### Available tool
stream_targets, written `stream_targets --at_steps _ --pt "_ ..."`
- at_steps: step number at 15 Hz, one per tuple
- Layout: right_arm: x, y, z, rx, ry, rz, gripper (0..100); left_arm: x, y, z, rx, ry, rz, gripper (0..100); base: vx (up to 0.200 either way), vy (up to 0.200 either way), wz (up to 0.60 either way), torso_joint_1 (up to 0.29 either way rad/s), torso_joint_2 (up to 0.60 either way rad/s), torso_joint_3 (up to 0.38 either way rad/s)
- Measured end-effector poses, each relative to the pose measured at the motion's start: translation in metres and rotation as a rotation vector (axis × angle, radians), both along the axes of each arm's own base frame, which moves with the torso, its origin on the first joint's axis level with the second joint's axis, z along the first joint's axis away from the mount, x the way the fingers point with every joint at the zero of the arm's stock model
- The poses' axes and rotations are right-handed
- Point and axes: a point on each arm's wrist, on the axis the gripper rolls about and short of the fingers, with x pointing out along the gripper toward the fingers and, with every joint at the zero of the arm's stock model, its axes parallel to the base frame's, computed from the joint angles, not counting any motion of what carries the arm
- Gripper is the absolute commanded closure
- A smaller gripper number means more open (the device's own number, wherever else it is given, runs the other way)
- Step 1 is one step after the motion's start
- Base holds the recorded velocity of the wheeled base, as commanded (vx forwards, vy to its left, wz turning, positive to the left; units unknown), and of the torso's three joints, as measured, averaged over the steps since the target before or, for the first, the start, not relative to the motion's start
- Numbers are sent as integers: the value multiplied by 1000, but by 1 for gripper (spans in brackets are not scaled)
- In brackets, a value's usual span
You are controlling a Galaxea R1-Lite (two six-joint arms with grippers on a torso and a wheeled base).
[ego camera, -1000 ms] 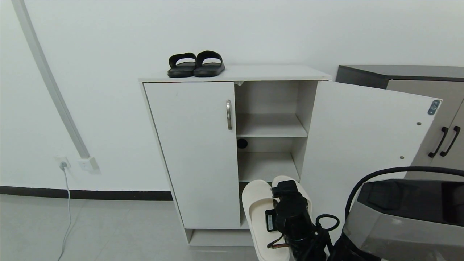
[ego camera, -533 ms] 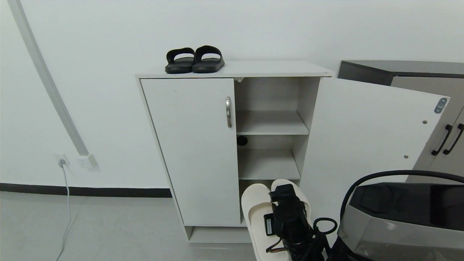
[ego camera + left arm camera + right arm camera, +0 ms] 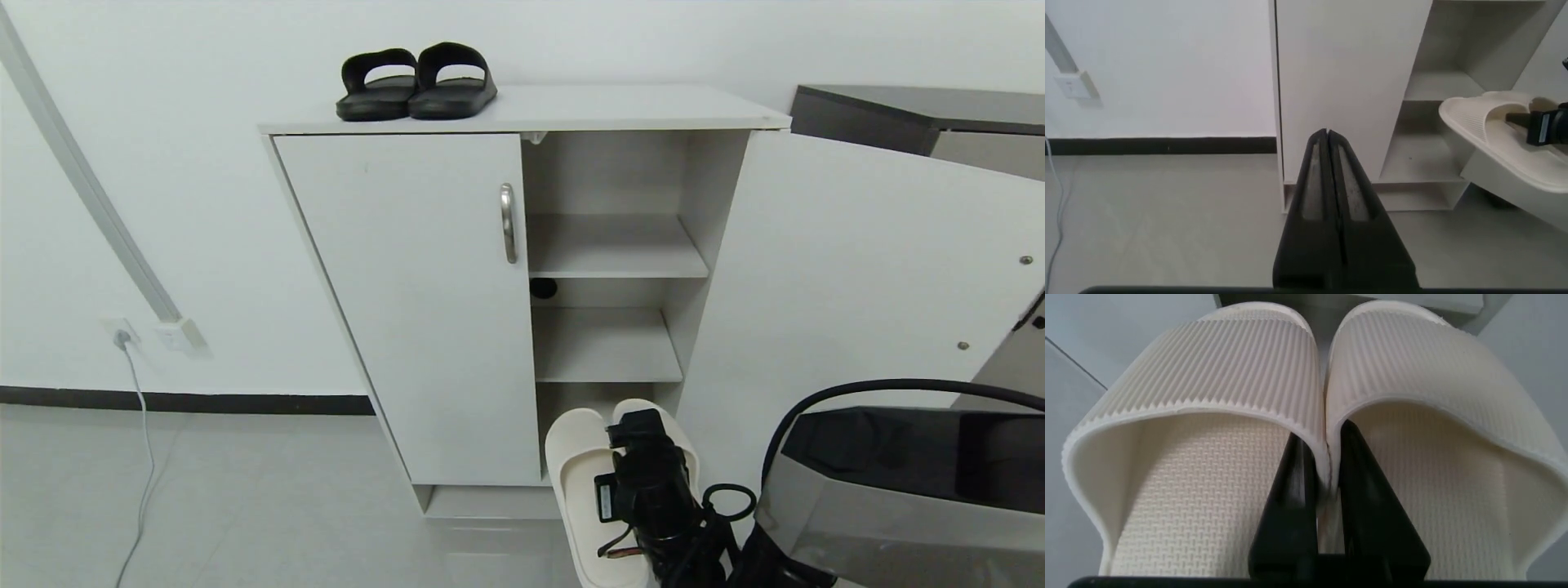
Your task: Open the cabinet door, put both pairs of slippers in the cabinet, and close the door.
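While clamped by right claw (image 3: 1324, 453) at inner rims, held low before cabinet (image 3: 620, 108), open right side: white slippers (image 3: 575, 465), possibly brushing the swung-out door (image 3: 849, 278); left claw (image 3: 1328, 155) pressed together, empty; black slippers (image 3: 416, 82) atop cabinet.

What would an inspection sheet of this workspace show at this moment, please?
Surface: grey floor; white cabinet top carries the black slippers.
Job's things: right door swung open, left door shut; white slippers held before the lower shelves.
Clutter: nothing seen.
Grippers: right gripper shut on the white slippers' touching inner edges; left gripper shut, holding nothing.
Cables: grey cable runs from wall socket to the floor.
Surroundings: white wall; slanted conduit; grey cabinet on the right.
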Motion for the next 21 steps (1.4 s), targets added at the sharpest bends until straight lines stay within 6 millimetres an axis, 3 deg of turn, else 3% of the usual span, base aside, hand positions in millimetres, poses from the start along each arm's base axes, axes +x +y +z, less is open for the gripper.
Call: stream_targets --at_steps 5,11,17,21 --pt "10 1 -9 0 -3 -26 100 0 0 0 0 0 0 100 0 0 0 7 3 -164" --pt "35 2 -5 48 -197 -97 100 0 0 0 0 0 0 100 0 0 0 0 0 0" --pt "36 1 -16 24 -181 -100 100 0 0 0 0 0 0 100 0 0 0 0 0 0" --pt "37 0 -16 16 -185 -101 100 0 0 0 -1 0 0 100 200 0 0 4 2 2"
